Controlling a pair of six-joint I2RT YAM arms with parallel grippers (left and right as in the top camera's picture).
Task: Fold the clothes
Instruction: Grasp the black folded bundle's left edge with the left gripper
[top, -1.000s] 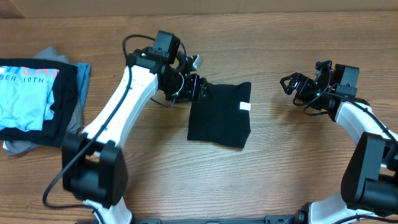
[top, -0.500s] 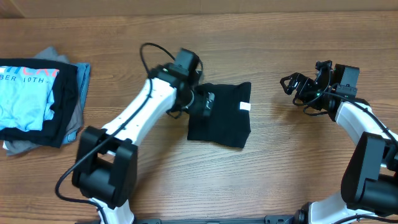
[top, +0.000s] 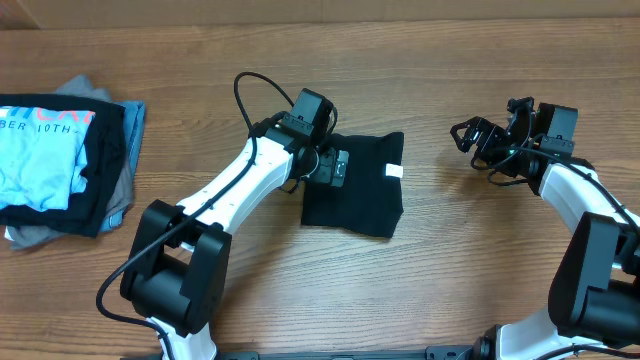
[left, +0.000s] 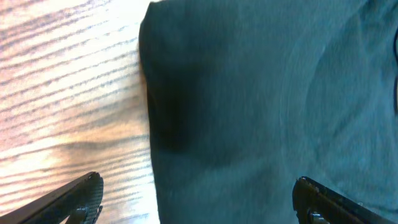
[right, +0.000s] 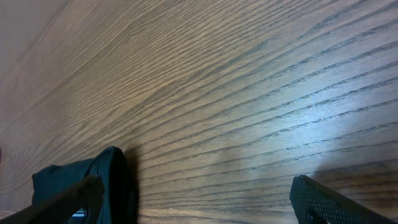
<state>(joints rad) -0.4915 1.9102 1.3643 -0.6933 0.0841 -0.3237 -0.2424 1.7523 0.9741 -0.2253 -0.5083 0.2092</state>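
The black T-shirt (top: 360, 190) lies in the middle of the table (top: 450, 260), already down to a compact rectangle, its edges fairly square and its white tag (top: 394, 171) showing at the right-hand edge. The top looks smooth, with no sleeve poking out.

Right over its left part sits the left gripper (top: 335, 168). In the left wrist view the two fingers stand wide apart with nothing between them, the dark cloth (left: 261, 93) and its left border spread underneath. Whether the tips brush the fabric, I can't tell.

Out to the right, well apart from the shirt, the right gripper (top: 470, 135) hangs over bare wood, also spread wide and carrying nothing.

Far left, a pile waits: a light blue T-shirt (top: 45, 150) on top, a grey garment (top: 30, 237) peeking out below.

My read: the folding of this piece is at its very end, perhaps complete, and the left arm is between grips. Next comes either one last fold or a transfer toward the pile. Either way, the fingers need to close across every layer at that left edge, or the bundle will spill open when it is lifted. A second hold from the right arm near the tag side would keep it flat.
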